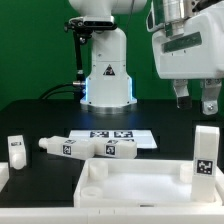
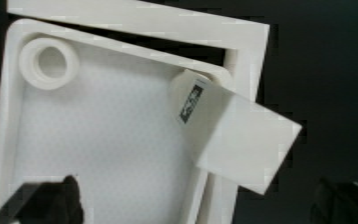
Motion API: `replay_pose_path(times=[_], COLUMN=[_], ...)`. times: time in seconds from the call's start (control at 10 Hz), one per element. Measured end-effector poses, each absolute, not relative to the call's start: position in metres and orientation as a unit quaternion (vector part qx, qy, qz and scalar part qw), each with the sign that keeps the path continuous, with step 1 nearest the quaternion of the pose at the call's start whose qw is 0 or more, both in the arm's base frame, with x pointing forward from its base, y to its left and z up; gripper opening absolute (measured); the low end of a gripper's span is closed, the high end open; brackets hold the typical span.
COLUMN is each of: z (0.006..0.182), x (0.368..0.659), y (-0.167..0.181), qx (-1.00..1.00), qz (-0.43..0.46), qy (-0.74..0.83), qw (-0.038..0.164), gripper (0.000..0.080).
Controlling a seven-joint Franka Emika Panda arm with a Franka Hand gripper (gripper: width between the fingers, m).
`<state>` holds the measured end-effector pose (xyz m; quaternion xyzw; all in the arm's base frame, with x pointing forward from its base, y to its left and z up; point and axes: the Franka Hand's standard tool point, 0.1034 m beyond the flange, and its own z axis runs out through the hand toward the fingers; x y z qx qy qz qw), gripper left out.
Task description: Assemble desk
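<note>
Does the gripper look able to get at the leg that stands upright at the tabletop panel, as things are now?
Probably yes. The gripper hangs open roughly above the upright leg, and nothing shows in the gap between them, so a descent looks free.

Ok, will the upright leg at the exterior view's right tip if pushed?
Probably not: the leg stands in the panel's corner socket, which should hold it upright. It looks like rigid plastic and is likely light.
</note>
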<state>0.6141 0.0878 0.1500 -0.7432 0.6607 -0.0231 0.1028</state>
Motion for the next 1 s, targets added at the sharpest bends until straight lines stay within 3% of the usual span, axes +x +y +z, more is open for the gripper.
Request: replay_pose_path(times=[0.2,0.6,0.7,1.0], z=[0.152,0.149,0.138,0.102], x=[0.619,0.617,0.606,0.560], y=[0.086,0.084,0.071,0.036], qx=[-0.713,-0.712,-0.700,-0.670], qz=[-0.030,-0.032,-0.039,-0.043], qy=[0.690,0.690,0.702,0.733], qw=[0.121,0.124,0.127,0.112], gripper=[0.0649,0.0649,0.0649,0.0649])
